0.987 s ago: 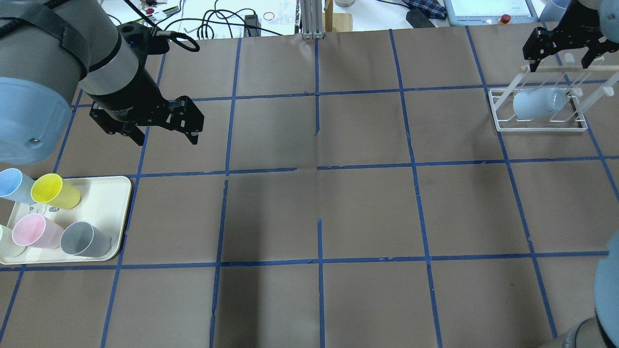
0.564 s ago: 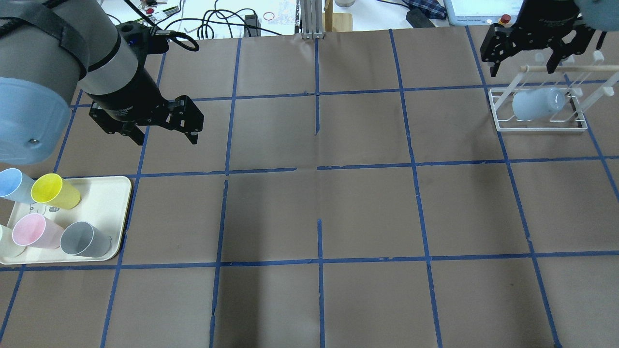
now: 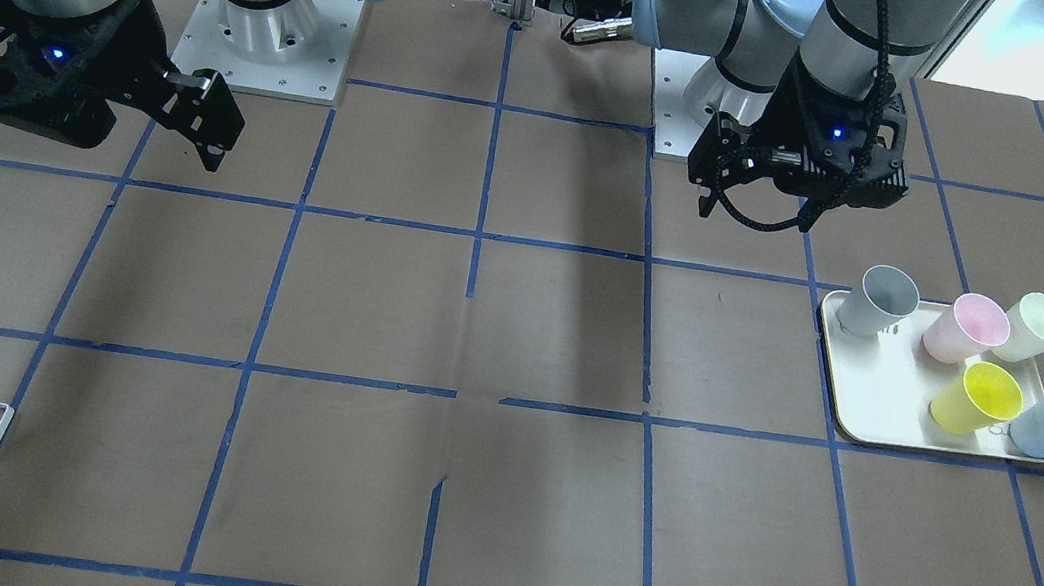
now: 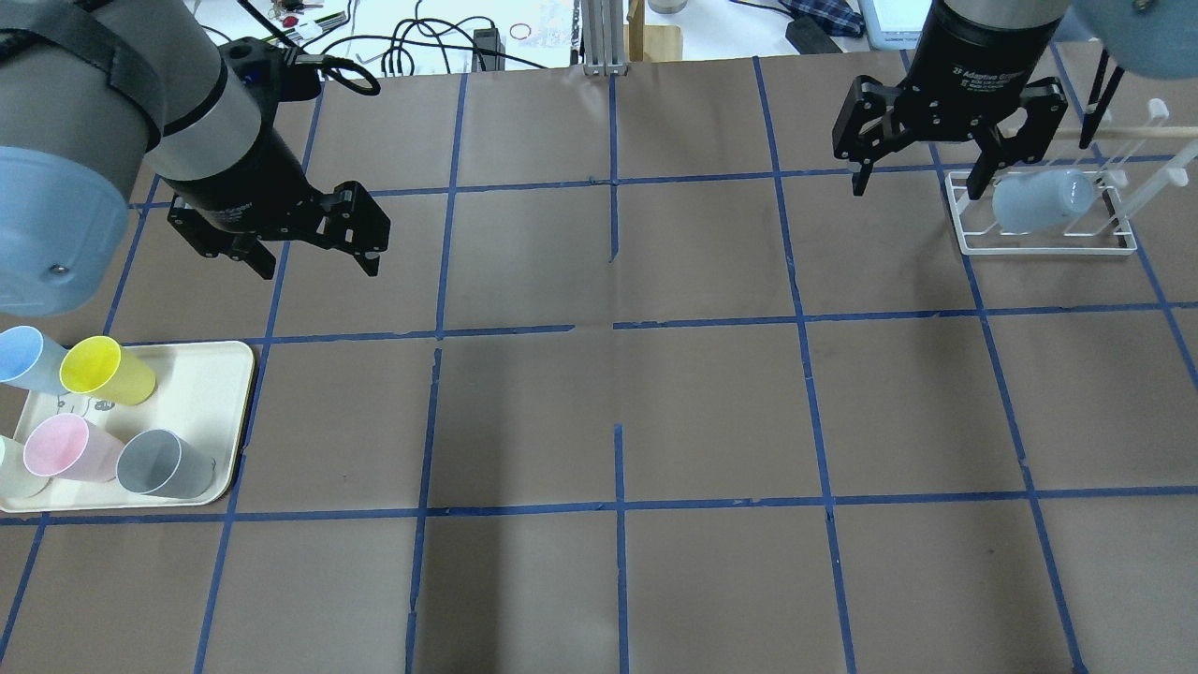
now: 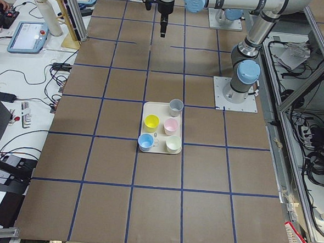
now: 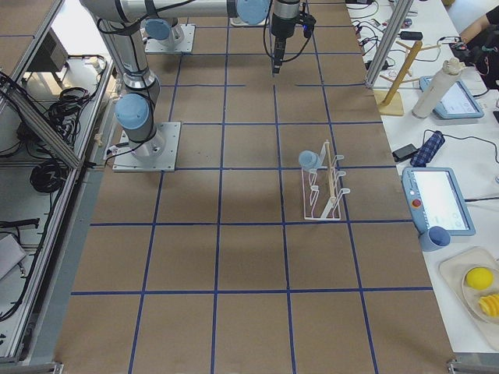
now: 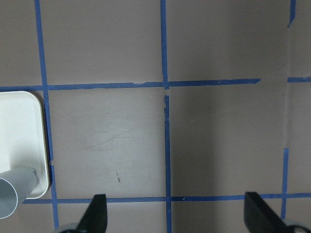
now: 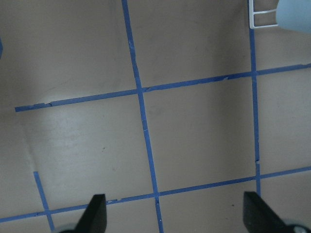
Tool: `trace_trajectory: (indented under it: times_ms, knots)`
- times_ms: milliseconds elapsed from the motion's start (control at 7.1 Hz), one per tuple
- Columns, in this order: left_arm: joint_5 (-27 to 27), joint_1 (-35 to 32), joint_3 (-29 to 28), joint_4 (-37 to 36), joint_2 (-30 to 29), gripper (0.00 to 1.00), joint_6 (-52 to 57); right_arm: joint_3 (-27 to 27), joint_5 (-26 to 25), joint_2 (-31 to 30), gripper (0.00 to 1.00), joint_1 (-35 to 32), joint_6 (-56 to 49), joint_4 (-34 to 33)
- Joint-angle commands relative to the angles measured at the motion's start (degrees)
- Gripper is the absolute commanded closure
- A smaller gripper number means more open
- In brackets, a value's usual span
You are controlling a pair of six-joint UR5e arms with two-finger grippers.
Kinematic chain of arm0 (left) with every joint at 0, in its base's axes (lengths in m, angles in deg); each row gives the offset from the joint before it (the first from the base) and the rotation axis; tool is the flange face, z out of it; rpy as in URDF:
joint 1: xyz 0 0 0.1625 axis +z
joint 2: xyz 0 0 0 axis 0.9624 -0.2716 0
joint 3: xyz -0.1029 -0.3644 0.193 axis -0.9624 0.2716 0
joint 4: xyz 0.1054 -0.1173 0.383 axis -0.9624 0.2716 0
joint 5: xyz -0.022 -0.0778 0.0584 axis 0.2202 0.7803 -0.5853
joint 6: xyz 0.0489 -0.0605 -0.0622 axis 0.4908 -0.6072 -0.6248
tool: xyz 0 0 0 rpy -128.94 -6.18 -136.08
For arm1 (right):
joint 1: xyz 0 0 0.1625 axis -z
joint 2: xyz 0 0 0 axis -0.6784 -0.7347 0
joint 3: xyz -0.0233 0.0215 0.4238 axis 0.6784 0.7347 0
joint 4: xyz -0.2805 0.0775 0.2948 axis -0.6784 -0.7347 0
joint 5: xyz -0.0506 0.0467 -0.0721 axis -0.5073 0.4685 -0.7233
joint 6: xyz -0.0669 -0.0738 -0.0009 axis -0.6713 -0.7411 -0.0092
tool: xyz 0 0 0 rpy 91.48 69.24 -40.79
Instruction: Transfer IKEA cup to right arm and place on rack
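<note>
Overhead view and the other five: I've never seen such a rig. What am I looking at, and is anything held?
Two robot arms work at a table covered in brown paper with blue tape lines. One camera looks from behind them, one faces them from across the table (so sides swap), two look from the table's ends, and one rides on each wrist. The left gripper and right gripper are both open and hold nothing. A pale-blue IKEA cup sits tilted on the white wire rack. The cream tray carries a blue cup, yellow cup, pink cup, grey cup and off-white cup.
</note>
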Motion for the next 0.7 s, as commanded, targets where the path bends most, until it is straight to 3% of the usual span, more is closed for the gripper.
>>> trace_trajectory:
  times_ms: [0, 423, 564]
  knots:
    - [0.6, 1.3, 0.0, 0.2, 0.1, 0.0, 0.0, -0.4, 0.4, -1.2, 0.0, -0.2, 0.4, -1.7]
    - [0.7, 1.3, 0.2, 0.2, 0.2, 0.0, 0.0, -1.7, 0.2, -1.6, 0.0, -0.8, -0.8, -2.9]
    - [0.8, 1.3, 0.3, 0.2, 0.2, 0.0, 0.0, -2.6, -0.1, -1.0, 0.0, -2.1, -3.3, -6.4]
